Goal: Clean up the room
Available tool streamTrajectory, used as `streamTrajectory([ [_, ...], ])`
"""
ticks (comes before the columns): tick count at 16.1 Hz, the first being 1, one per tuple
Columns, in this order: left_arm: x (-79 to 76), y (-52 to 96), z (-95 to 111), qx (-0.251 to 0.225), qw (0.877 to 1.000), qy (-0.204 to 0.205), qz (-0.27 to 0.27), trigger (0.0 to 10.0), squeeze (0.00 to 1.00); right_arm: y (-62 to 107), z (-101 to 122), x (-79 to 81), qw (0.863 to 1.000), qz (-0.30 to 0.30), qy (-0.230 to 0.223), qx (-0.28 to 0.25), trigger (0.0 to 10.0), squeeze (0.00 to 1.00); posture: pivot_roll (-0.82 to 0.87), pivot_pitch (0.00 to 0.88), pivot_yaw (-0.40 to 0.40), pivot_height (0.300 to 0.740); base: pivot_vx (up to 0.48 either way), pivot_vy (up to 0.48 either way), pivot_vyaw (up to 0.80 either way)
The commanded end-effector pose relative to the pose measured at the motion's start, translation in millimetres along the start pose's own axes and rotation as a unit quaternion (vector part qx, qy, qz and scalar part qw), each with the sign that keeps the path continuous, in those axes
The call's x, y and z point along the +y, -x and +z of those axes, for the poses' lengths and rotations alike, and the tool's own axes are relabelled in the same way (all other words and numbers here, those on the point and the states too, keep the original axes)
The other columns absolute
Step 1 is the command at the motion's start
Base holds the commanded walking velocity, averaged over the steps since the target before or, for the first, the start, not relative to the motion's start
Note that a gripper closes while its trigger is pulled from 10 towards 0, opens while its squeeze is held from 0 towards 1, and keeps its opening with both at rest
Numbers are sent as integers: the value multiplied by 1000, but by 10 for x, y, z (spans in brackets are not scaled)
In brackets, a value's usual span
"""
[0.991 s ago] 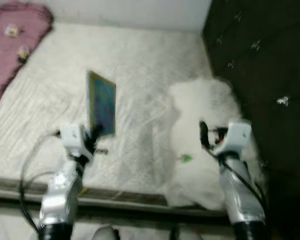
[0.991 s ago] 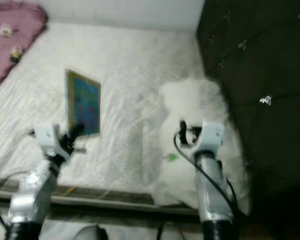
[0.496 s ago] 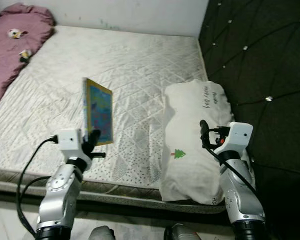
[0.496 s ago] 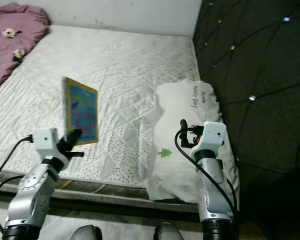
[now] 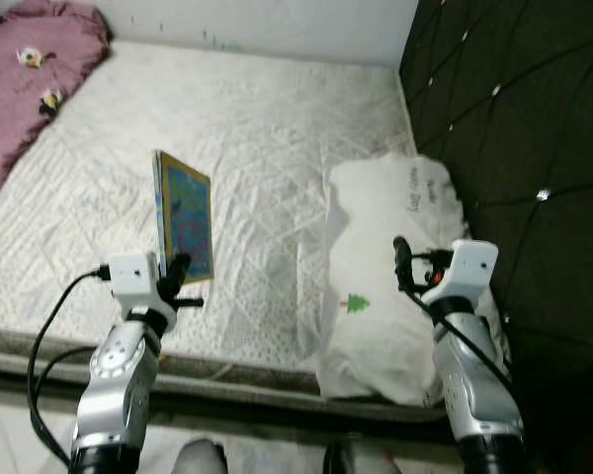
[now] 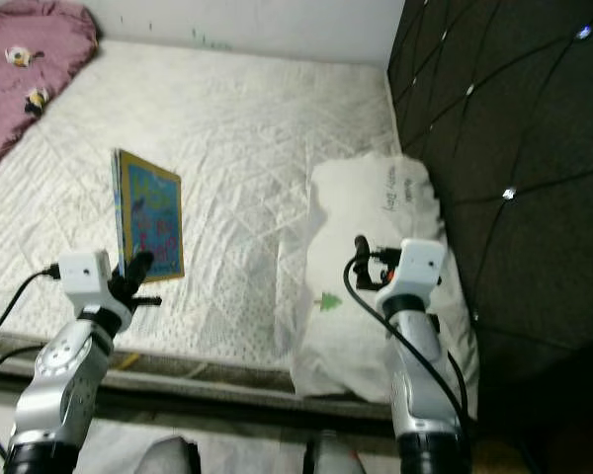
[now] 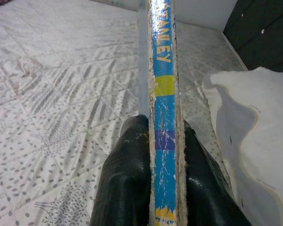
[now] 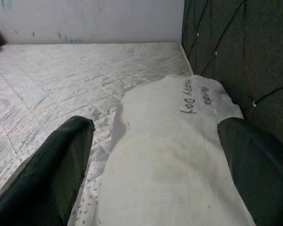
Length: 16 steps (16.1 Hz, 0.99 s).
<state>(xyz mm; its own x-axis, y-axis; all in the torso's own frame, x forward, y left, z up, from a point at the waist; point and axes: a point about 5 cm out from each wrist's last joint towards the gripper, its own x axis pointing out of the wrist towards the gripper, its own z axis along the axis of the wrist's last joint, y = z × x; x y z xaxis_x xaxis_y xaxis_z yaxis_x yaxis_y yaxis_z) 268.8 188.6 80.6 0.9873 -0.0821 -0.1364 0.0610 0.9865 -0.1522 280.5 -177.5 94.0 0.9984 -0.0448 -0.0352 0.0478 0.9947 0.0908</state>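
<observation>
The book [image 5: 185,215] sits left of centre in the left eye view, held upright over the near part of the bed [image 5: 267,128]. Its cover is mostly blue with multicoloured artwork and faces right. In the left wrist view I see its spine edge-on [image 7: 163,94], blue with yellow lettering and worn along the edges.

My left gripper [image 5: 175,271] is clenched on the book at its lower edge. In the left wrist view one finger [image 7: 125,179] presses each side of the spine. The left arm rises from the lower left of the frame.

My right gripper [image 8: 155,165] is released, with its fingers [image 8: 52,169] spread wide. It hovers over the pillow [image 5: 385,267] without touching it, as far as I can tell. The right arm comes up from the lower right of the frame.

The pillow is white and lies at the right of the bed, against the dark quilted headboard [image 5: 514,128]. It carries a small green tree mark and handwritten-looking text at its far end.

The bed has a white quilted cover with a diamond pattern. A pink blanket [image 5: 30,79] lies in the upper left corner, with small pale objects on it that I cannot identify. A pale wall [image 5: 267,20] runs across the top of the frame.
</observation>
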Motion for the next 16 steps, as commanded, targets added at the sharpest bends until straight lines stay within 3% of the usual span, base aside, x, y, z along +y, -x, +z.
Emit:
streamTrajectory([
  [1, 3, -16, 63, -16, 1000, -9, 1, 10000, 0, 1, 19, -1, 1000, 2, 1, -4, 10000, 0, 12, 83, -24, 654, 0, 0, 0],
  [3, 17, -22, 72, -21, 999, -24, 19, 10000, 0, 2, 20, -3, 1000, 1, 1, -5, 10000, 0, 10, 84, -24, 625, 0, 0, 0],
  [16, -17, -49, 82, -20, 1000, 5, -9, 10000, 0, -1, 23, 5, 1000, 6, 3, -3, 10000, 0, 6, 95, -29, 615, 0, 0, 0],
])
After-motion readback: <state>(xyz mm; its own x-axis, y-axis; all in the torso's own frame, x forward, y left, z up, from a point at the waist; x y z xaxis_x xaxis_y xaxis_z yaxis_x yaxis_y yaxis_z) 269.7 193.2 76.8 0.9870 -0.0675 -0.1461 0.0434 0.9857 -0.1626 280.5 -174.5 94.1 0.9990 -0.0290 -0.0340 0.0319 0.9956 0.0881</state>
